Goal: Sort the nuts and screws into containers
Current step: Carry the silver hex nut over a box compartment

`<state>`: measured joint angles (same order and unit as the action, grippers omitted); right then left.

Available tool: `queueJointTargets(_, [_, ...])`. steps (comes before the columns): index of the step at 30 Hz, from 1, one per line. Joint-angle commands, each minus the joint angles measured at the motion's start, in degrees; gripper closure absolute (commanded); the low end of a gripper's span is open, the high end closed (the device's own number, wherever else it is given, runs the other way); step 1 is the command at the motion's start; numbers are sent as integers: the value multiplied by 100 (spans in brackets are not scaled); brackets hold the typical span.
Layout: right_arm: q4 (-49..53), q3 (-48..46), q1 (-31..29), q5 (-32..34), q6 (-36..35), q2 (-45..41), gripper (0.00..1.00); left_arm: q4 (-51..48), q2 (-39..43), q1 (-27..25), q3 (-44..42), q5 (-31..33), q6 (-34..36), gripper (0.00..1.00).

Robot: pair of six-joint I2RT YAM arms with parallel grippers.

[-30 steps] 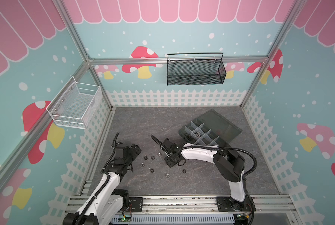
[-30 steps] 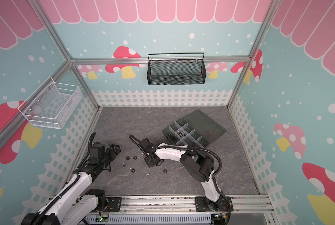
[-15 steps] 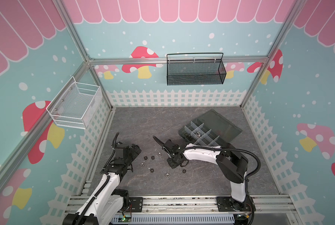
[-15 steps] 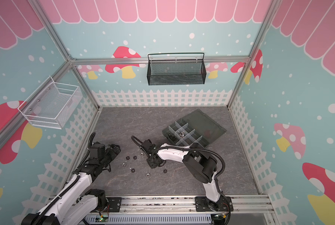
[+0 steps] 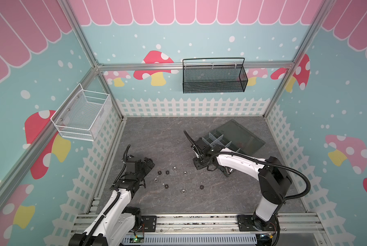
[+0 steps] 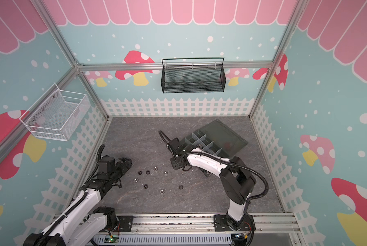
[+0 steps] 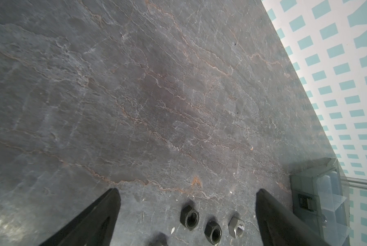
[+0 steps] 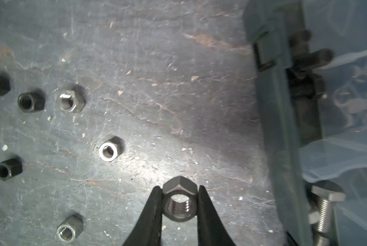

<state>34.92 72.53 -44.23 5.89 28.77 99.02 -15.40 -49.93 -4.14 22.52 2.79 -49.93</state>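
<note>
Right wrist view: the right pincer (image 8: 180, 188) is clamped on a silver nut (image 8: 179, 204), just beside the outer wall of the grey organizer box (image 8: 278, 127). A silver bolt (image 8: 325, 209) lies in a compartment behind that wall. In both top views the box sits toward two o'clock on the bench (image 5: 157, 138), and eight loose nuts (image 5: 167, 172), black and silver, are scattered toward seven o'clock. The left pincer (image 7: 187, 191) stands wide apart and empty at their nine o'clock side.
</note>
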Motion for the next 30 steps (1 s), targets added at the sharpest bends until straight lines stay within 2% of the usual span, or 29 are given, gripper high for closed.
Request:
queueJointTargets(1, [-18, -245, 438, 216, -22, -390, 93, 49, 5, 36, 15, -5, -19, 0])
queueJointTargets(10, [-222, -704, 1657, 283, -192, -974, 93, 112, -94, 36, 59, -39, -25, 0])
queueJointTargets(20, [-516, -785, 2355, 158, -412, -707, 92, 117, -166, 39, 94, -51, -16, 0])
queueJointTargets(25, [-663, -793, 2507, 30, -476, -486, 86, 101, -159, 40, 93, -38, -8, 0])
queueJointTargets(30, [-771, -809, 2528, -70, -498, -347, 73, 59, -115, 41, 87, -15, -8, 0])
